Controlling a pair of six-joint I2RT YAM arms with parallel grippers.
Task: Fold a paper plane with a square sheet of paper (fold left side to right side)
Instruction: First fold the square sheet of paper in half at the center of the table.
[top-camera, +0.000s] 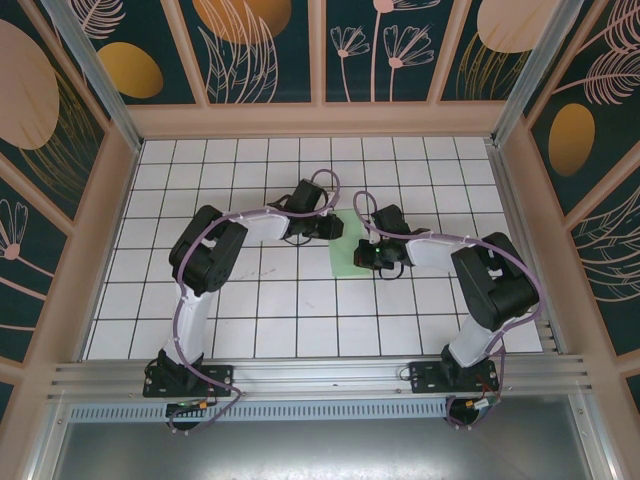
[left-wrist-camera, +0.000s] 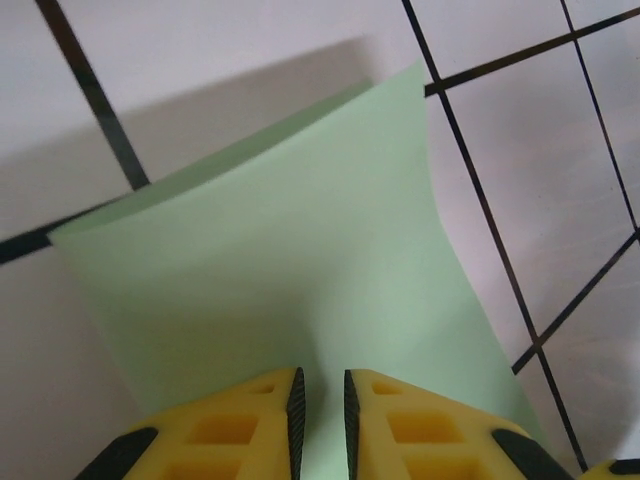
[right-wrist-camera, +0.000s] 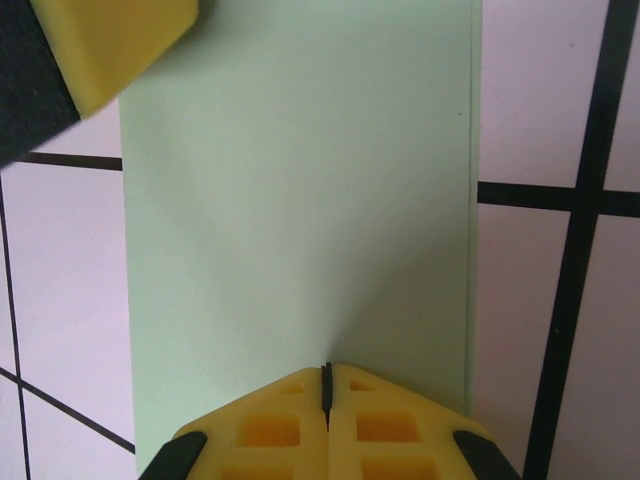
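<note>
Feather-light, floppy square sheet of paper (top-camera: 345, 262) wants an edge pinch; right gripper (right-wrist-camera: 326, 385), closed, presses it; left gripper's (left-wrist-camera: 320, 395) hold unclear.

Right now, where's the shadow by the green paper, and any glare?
Left wrist view: the green paper casts a grey shadow on the white tiles behind its raised edge. Right wrist view: paper evenly lit, dimmer near the yellow fingertips. Top view: no strong glare.
</note>
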